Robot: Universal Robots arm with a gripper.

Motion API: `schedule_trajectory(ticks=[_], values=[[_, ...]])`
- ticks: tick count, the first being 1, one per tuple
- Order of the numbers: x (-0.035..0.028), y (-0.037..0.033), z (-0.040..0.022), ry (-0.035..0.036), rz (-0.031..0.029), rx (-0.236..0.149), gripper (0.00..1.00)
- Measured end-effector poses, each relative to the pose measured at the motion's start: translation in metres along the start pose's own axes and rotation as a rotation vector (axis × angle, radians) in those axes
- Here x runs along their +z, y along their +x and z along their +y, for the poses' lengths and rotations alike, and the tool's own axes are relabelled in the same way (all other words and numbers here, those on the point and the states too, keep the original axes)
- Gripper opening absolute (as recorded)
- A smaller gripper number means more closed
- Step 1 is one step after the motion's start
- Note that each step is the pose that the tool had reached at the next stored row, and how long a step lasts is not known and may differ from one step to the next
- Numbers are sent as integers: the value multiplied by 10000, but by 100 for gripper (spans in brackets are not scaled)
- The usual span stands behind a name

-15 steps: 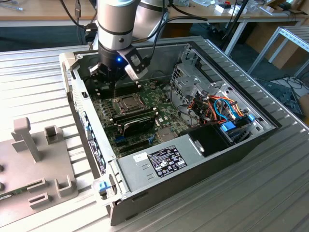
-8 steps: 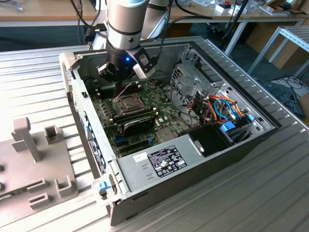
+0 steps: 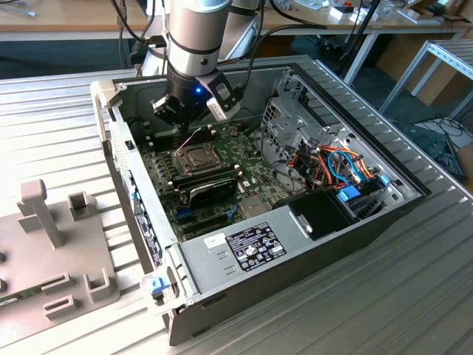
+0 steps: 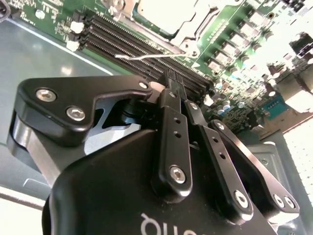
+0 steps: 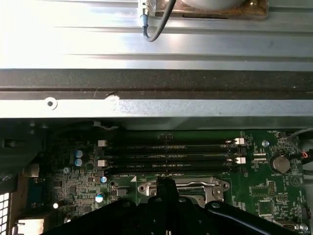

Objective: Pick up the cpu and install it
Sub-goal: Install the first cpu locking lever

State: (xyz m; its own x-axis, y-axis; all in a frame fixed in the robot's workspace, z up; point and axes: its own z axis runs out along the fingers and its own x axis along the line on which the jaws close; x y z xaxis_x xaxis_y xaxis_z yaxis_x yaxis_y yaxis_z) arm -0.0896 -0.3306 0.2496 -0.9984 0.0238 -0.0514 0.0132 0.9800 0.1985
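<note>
1. Nearest in the exterior view, low left of the frame, a grey fixture sits on the bench, just beside the open case.
2. Inside the case the motherboard lies flat, with the socket about mid-frame.
3. In the second wrist view a pale square, which I take for the cpu, lies in the socket frame at the top of the picture. It looks seated already, though glare hides the detail.
4. The claw hangs close over the memory slots, its fingers pressed together with nothing between them.
5. The thin latch lever is raised and loose beside the socket.
6. Farthest, the arm stands at the upper middle.
7. Risks, as I judge them: the closed tips could catch the lever or the slots; a chip sitting crooked would bend pins under any downward push.
</note>
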Motion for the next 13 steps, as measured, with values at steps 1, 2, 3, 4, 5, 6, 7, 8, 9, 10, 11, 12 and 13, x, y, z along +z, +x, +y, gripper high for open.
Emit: schedule_trajectory(ticks=[1,2,3,4,5,6,7,8,9,10,11,12,13], values=[[1,0,-1,-107,1,7,11],[0,0,-2,-168,2,10,11],[0,0,-5,-252,3,16,11],[-2,0,-12,-341,4,21,11],[-3,0,-19,-402,5,24,11],[-3,0,-28,-438,5,26,11],[-3,-1,-39,-447,5,26,11],[0,-1,-48,-448,6,26,11],[6,-1,-54,-450,6,26,11],[16,-3,-61,-451,7,26,11],[29,-3,-71,-471,8,27,11],[37,-4,-76,-497,8,29,11],[48,-4,-82,-552,9,32,11]])
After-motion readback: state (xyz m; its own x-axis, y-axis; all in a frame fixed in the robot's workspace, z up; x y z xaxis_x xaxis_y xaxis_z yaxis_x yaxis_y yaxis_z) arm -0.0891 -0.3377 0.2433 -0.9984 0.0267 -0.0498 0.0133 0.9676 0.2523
